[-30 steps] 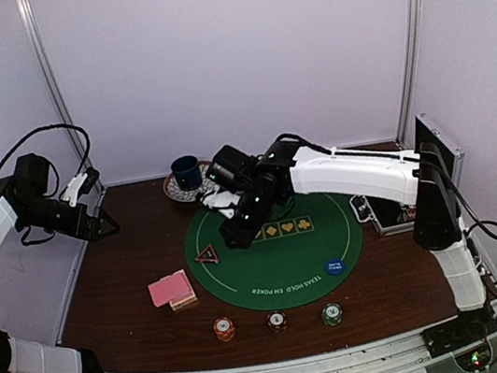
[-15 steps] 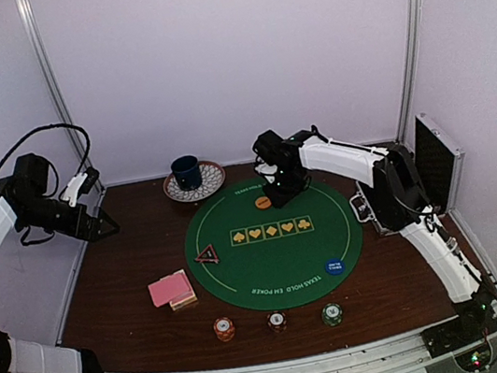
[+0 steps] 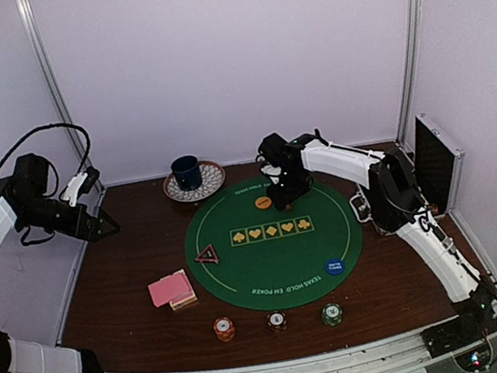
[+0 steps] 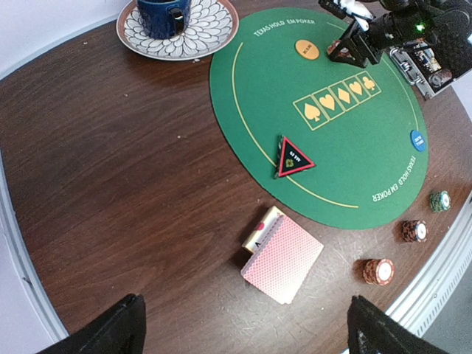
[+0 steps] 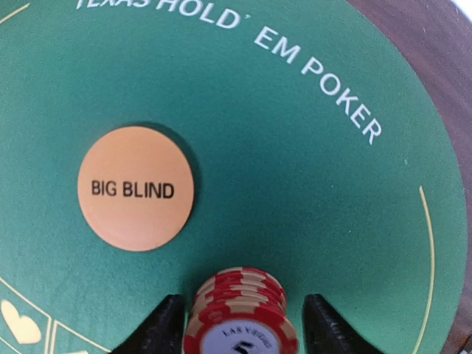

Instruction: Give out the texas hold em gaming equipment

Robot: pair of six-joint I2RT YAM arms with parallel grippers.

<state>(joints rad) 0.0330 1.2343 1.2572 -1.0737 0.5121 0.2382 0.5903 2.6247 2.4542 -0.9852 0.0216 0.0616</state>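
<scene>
In the right wrist view my right gripper (image 5: 243,321) is open, low over the green poker mat (image 5: 310,147). A stack of red striped chips (image 5: 240,295) stands between its fingers with a small gap on each side. The yellow "BIG BLIND" disc (image 5: 136,188) lies just beyond it. In the top view this gripper (image 3: 284,196) is at the mat's far side beside the disc (image 3: 263,202). My left gripper (image 3: 104,226) is open and empty, high over the table's left. Below it lie the pink-backed cards (image 4: 282,254) and the triangle marker (image 4: 295,156).
Orange (image 3: 224,328), dark (image 3: 276,321) and green (image 3: 332,313) chip stacks stand along the near edge. A blue disc (image 3: 334,267) lies on the mat's right. A blue cup (image 3: 187,172) on a saucer (image 3: 212,181) is at the back, and the black case (image 3: 434,162) at the right.
My right arm swung from the mat's left centre to its far side beside the yellow disc, then settled slightly. My left arm has not moved.
</scene>
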